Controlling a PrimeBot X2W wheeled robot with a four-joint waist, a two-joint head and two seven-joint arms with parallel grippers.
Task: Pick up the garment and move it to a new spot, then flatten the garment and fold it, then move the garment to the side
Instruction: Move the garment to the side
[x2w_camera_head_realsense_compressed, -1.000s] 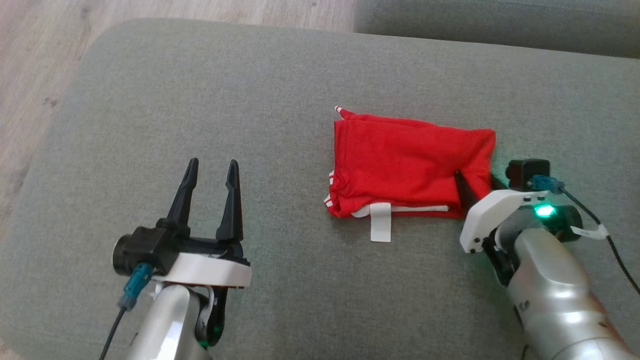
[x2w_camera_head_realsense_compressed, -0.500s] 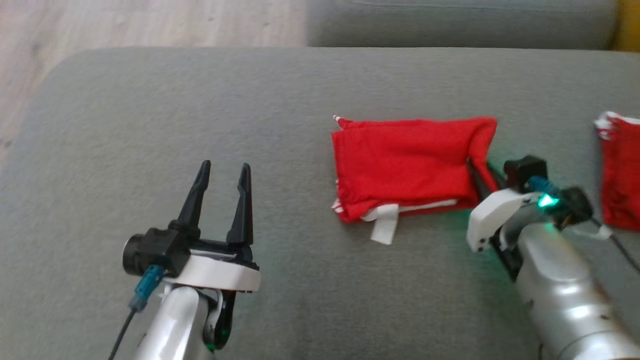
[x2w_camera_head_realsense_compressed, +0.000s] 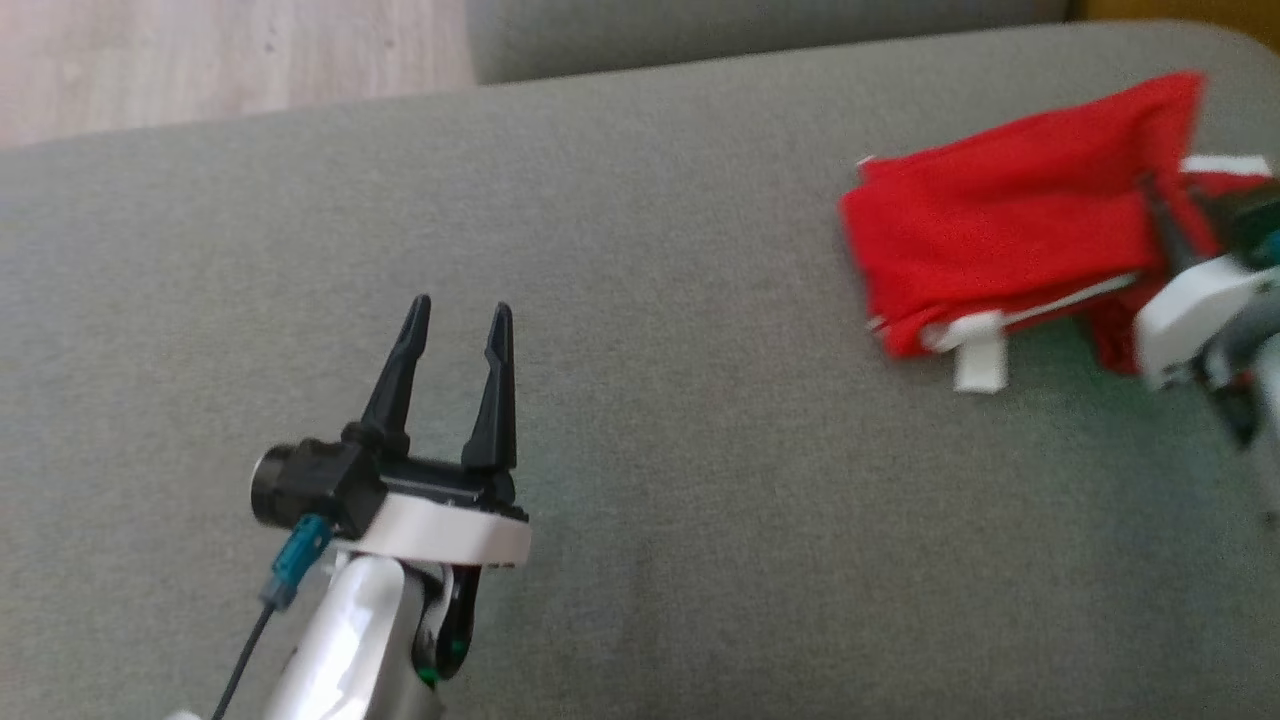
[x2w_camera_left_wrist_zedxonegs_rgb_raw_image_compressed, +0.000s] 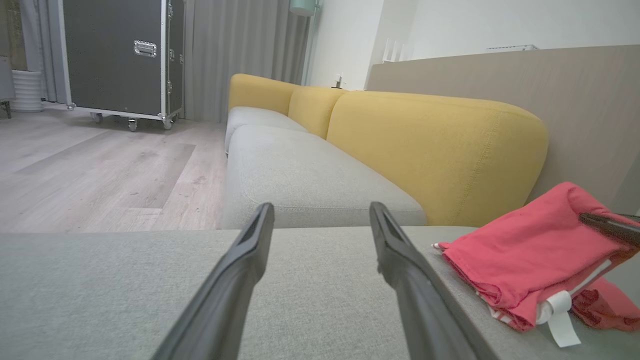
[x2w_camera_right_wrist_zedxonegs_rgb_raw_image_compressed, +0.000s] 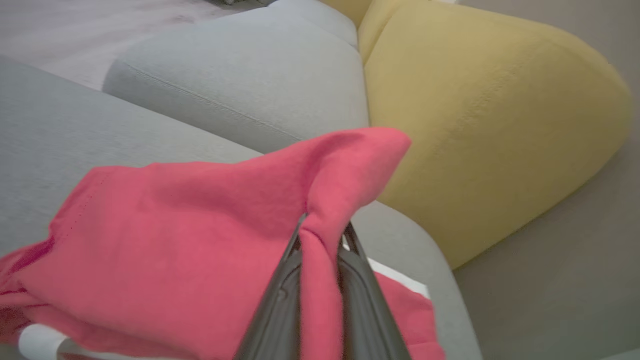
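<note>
right gripper clamped on folded garment, at its right edge; left gripper wide open, empty, well to its left.

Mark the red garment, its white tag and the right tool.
red garment (x2w_camera_head_realsense_compressed: 1000, 225): head view, middle of the folded top layer.
white tag (x2w_camera_head_realsense_compressed: 980, 360): head view, middle of the loose strip.
right tool (x2w_camera_right_wrist_zedxonegs_rgb_raw_image_compressed: 322, 237): right wrist view, midway between its fingertips, which pinch the garment.

The folded red fabric garment with white trim lies near the grey seat cushion's far right corner. Its right end is raised and bunched, and a white tag sticks out at the front edge.
</note>
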